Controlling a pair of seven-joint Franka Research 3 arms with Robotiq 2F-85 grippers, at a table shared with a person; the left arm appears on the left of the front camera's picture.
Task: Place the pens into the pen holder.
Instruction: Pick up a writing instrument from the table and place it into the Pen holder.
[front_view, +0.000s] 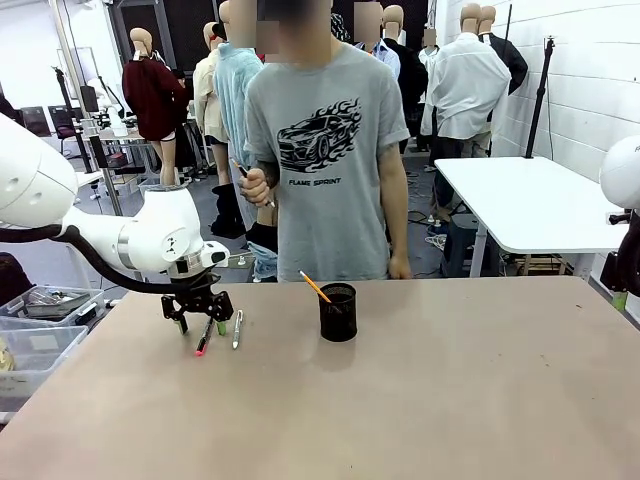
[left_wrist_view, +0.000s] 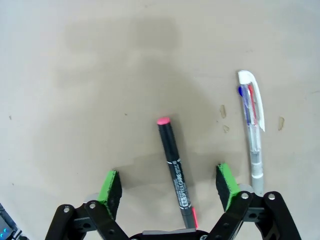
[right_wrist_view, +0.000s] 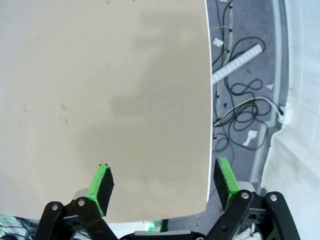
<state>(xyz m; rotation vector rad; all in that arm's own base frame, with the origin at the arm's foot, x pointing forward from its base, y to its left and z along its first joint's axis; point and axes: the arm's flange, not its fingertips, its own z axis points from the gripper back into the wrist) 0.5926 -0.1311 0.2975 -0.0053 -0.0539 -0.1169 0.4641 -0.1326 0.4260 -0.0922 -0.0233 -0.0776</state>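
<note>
The black pen (left_wrist_view: 172, 160) lies between the wide-open left gripper (left_wrist_view: 168, 186) fingers, crosswise to their closing line, pink cap pointing away. The gripper points down at the counter (left_wrist_view: 75, 100). The right gripper (right_wrist_view: 165, 187) is wide open.

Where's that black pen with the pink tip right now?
In the front view the black pen lies on the table left of the pen holder, beside the white pen, directly under the open left gripper.

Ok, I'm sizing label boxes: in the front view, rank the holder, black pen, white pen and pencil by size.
Largest: holder.
Next: black pen and white pen, which look alike, so no ranking between them.
Smallest showing: pencil, but its lower part is inside the holder, so its real size is unsure.
</note>
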